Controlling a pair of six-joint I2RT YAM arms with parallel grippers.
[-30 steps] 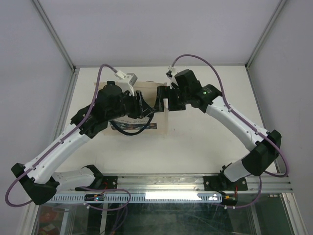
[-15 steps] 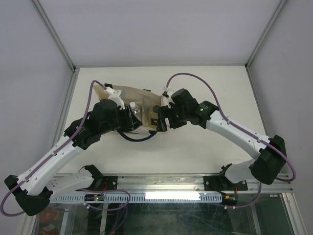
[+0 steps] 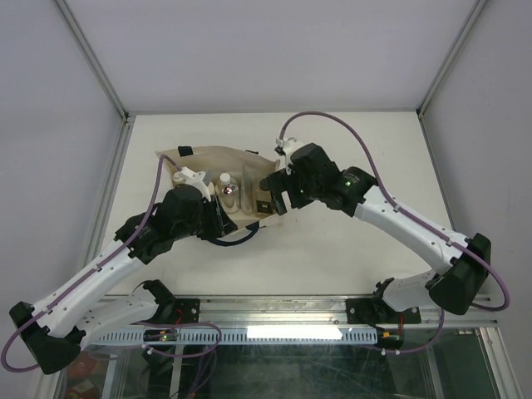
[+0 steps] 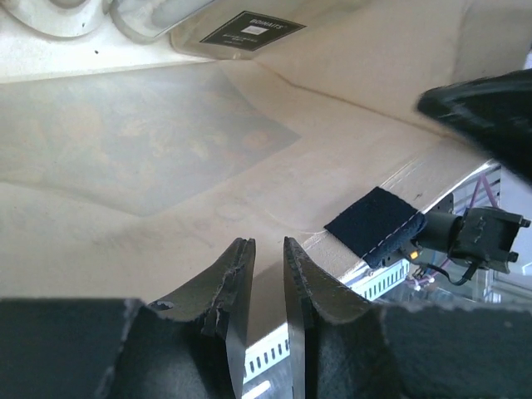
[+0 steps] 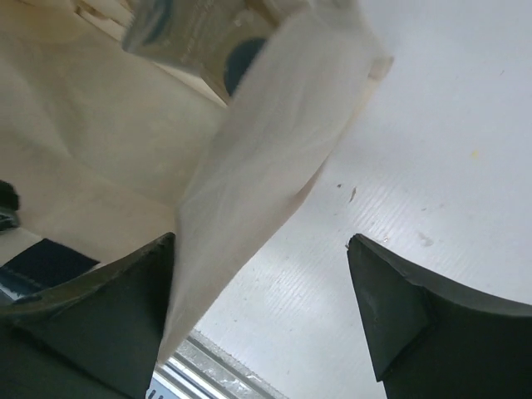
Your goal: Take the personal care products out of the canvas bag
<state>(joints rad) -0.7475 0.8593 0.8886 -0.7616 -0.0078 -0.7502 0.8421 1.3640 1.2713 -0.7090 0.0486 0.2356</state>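
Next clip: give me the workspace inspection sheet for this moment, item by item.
Surface: white table, a few small specks.
Job's things: canvas bag lying open; clear bottle and white-capped bottle showing in its mouth.
Clutter: nothing seen.
Grippers: left gripper jaws nearly together at the bag's rim, grip unclear; right gripper open, bag's edge between its jaws.
Cables: purple cables loop above both arms.
Surroundings: white walls, metal frame.

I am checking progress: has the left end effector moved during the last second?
Yes. The left end effector drew back from the far edge of the table, toward the near edge.
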